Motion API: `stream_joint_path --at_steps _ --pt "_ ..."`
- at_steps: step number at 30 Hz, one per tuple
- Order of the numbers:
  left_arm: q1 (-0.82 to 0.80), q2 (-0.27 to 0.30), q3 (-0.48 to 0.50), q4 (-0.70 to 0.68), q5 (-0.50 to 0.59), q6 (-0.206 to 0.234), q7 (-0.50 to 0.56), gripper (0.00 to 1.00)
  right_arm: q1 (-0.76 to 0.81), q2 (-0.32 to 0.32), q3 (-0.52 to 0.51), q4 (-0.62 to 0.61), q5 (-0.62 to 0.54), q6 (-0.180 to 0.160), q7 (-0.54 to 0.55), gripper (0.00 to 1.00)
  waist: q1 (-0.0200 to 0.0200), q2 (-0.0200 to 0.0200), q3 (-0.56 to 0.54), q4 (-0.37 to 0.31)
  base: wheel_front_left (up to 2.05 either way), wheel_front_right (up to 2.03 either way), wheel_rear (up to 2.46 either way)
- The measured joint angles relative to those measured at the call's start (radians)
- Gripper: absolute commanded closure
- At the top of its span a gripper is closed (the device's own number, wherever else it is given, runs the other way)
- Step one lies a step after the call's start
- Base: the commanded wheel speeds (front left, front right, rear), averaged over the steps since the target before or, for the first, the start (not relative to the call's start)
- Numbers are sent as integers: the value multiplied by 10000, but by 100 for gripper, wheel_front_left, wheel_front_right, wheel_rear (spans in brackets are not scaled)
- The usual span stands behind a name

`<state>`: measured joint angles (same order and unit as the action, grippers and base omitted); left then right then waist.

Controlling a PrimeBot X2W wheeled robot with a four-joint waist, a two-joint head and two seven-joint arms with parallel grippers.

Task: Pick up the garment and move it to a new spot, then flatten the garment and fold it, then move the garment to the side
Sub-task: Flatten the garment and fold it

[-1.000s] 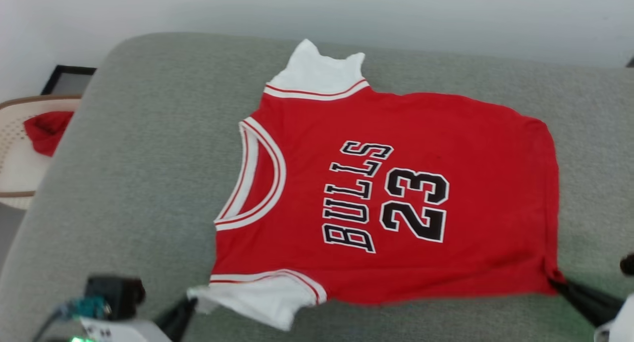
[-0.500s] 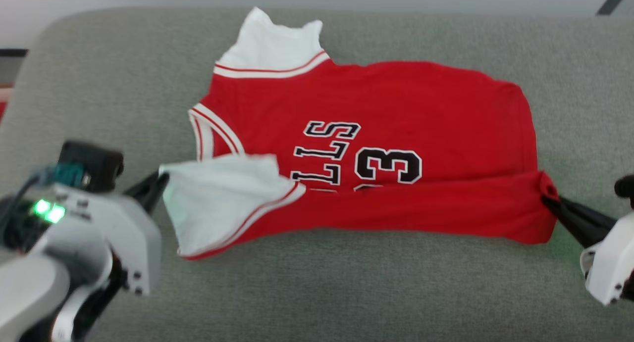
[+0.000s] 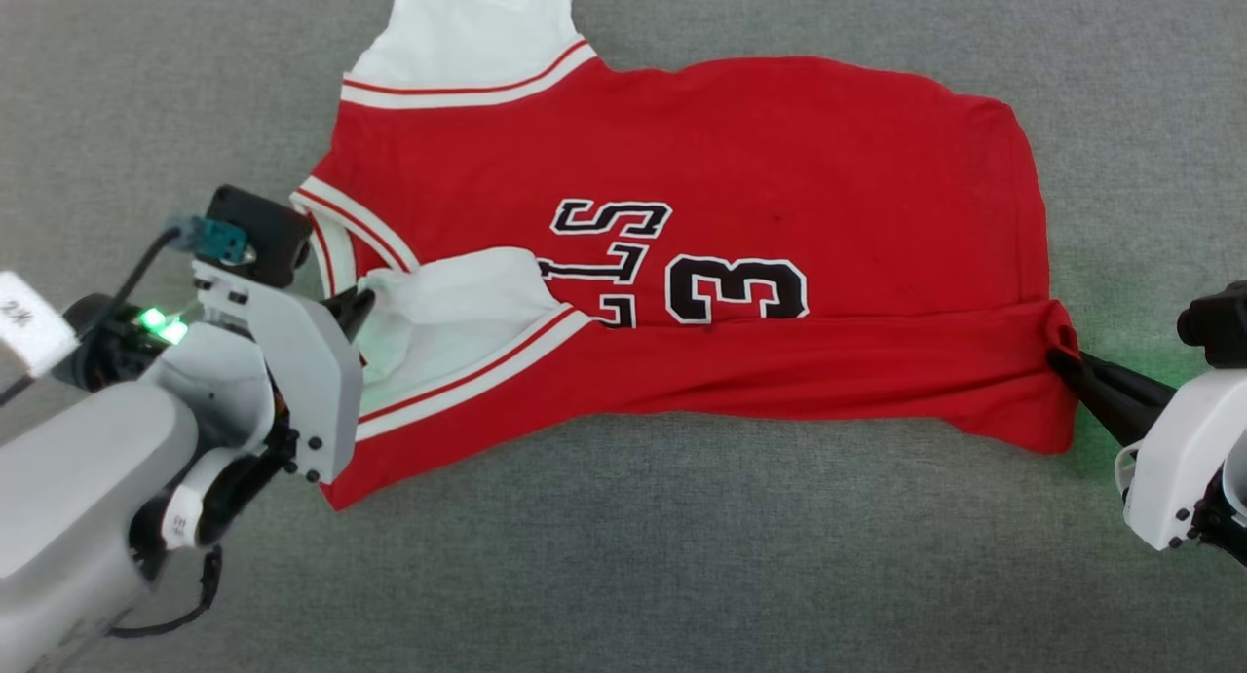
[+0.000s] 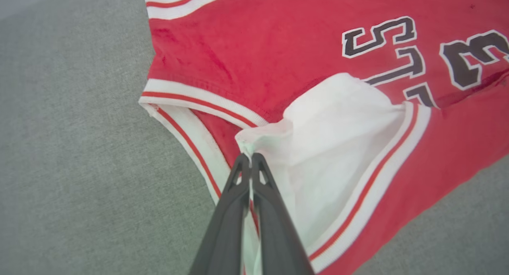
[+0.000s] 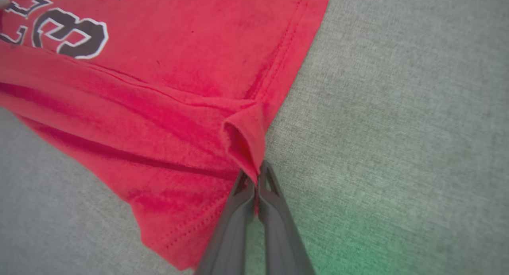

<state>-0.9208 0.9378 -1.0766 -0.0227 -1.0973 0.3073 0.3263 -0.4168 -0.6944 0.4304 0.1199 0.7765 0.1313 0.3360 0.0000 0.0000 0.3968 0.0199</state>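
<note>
On grey cushion (image 3: 682, 566), left gripper (image 3: 358, 308) and right gripper (image 3: 1062, 363) pinch the garment (image 3: 779, 147).

The garment (image 3: 740, 215) lies spread on the cushion (image 3: 682, 556), near edge lapped over its middle. At its left end the left gripper (image 3: 358, 308) pinches the sleeve; at its right, the right gripper (image 3: 1062, 361) pinches the corner.

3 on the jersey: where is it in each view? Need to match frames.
Head: 3 at centre, slightly right.
Left wrist: 3 at upper right, cut by the edge.
Right wrist: 3 at upper left.
Shared landmark: the fold bordering the 3.
</note>
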Motion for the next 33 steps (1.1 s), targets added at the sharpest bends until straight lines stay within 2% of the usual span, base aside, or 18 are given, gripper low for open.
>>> stream_joint_path --at_steps 6,7,8,9,11,12,13,14,25,33 --pt "-30 -303 -58 610 -265 -249 219 100 -206 31 199 165 249 0 81 100 0 0 -49 -36 0 0 0" --pt "-31 -324 -61 640 -286 -261 259 100 -222 31 222 186 268 0 115 94 0 0 -84 -29 0 0 0" --pt "-32 -357 -46 663 -313 -272 253 95 -226 29 245 209 299 0 176 85 0 0 -129 -22 0 0 0" --pt "-37 -385 -19 667 -353 -278 245 79 -226 27 263 230 328 0 221 75 0 0 -179 -10 0 0 0" --pt "-52 -393 -13 665 -382 -305 255 56 -229 8 318 238 351 0 314 58 0 0 -297 15 0 0 0" --pt "-52 -389 -13 663 -403 -314 272 43 -231 -6 349 236 353 0 341 44 0 0 -365 30 0 0 0" --pt "-51 -384 -6 642 -437 -313 282 17 -232 -19 353 247 368 0 360 5 0 0 -438 46 0 0 0" --pt "-49 -380 21 619 -470 -313 245 0 -232 -29 351 270 399 0 405 0 0 0 -519 62 0 0 0" --pt "351 -201 253 105 -744 -40 -232 0 12 17 73 211 230 0 192 0 0 0 -1517 294 0 0 0" --pt "970 29 516 -596 -1081 552 -709 0 447 180 -525 -339 -176 0 -775 0 -1 -1 -2139 470 0 0 0"
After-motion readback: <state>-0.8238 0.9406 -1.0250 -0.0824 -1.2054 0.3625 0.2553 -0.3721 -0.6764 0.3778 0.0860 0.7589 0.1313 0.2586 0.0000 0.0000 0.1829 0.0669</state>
